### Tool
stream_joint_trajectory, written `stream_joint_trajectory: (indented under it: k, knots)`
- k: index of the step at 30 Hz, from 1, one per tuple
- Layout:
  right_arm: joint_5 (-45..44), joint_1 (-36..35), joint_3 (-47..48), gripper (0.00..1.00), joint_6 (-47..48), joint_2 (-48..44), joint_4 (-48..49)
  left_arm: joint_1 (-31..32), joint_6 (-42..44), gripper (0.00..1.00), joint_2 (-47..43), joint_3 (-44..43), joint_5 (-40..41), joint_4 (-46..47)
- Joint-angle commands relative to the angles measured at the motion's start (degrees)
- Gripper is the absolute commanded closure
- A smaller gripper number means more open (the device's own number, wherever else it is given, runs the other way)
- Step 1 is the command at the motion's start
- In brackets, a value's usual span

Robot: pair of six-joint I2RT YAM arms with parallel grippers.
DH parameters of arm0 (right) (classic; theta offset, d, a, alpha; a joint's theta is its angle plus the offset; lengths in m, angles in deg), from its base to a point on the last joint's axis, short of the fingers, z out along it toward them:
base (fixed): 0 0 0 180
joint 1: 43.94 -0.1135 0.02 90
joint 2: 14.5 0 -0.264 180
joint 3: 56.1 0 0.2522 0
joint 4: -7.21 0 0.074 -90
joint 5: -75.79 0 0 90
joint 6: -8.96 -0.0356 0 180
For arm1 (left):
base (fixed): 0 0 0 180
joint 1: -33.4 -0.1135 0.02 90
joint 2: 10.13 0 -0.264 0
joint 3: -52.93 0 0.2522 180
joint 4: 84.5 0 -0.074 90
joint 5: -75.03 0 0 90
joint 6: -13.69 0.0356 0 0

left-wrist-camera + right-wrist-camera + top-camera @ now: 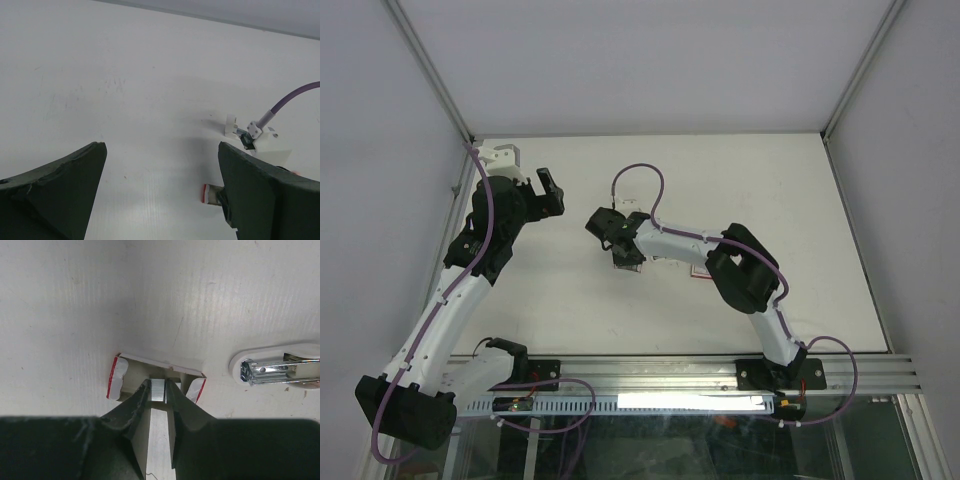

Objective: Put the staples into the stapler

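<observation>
White and faintly scuffed, the table (75, 300) fills every view, and pale grey panels (620, 60) in metal framing close it in on three sides. Your right pincer (159, 386) is out over the middle of the table. Its two dark fingers (130, 407) are pressed together on a silvery strip of staples (159, 392). That strip sits inside a small flat cardboard box (116, 379) with red-and-white end flaps. The fingers themselves cover the near part of the box, so you see only its far rim and the two flaps. The tiny pale stapler (274, 368) lies flat on the table to the right of the box in the right wrist view, near it but apart. It has a rounded white end, and its bright silvery metal channel faces up. Your left pincer (160, 150) hangs above the table towards the far left corner, its dark fingers spread wide over bare surface. In the left wrist view the right arm's white wrist and its looping purple cable (295, 97) crowd the right side. One red-and-white flap of the box shows just beside the left pincer's right-hand finger. From above, the right arm's wrist hangs over the box, and you cannot pick out the stapler in that view.
</observation>
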Motion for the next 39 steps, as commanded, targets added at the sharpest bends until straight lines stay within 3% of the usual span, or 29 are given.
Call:
stream_joint_trajectory:
  k: [1, 23, 32, 39]
  knots:
    - [-0.51, 0.10, 2.29, 0.80, -0.18, 1.16, 1.45, 0.05, 1.35, 0.01, -0.32, -0.29, -0.27, 2.65]
    - [2.58, -0.20, 2.33, 0.81, 1.55, -0.57, 3.47, 0.01, 1.35, 0.01, -0.33, -0.04, -0.60, 2.75]
    - [-0.11, -0.60, 0.66, 0.78, 2.10, -5.57, 3.06, 0.01, 1.28, 0.01, -0.24, 0.05, -0.60, 2.75]
    - [0.50, -0.66, 2.48, 0.75, 2.11, -2.75, 2.23, 0.08, 1.10, 0.01, -0.07, 0.19, -0.93, 2.75]
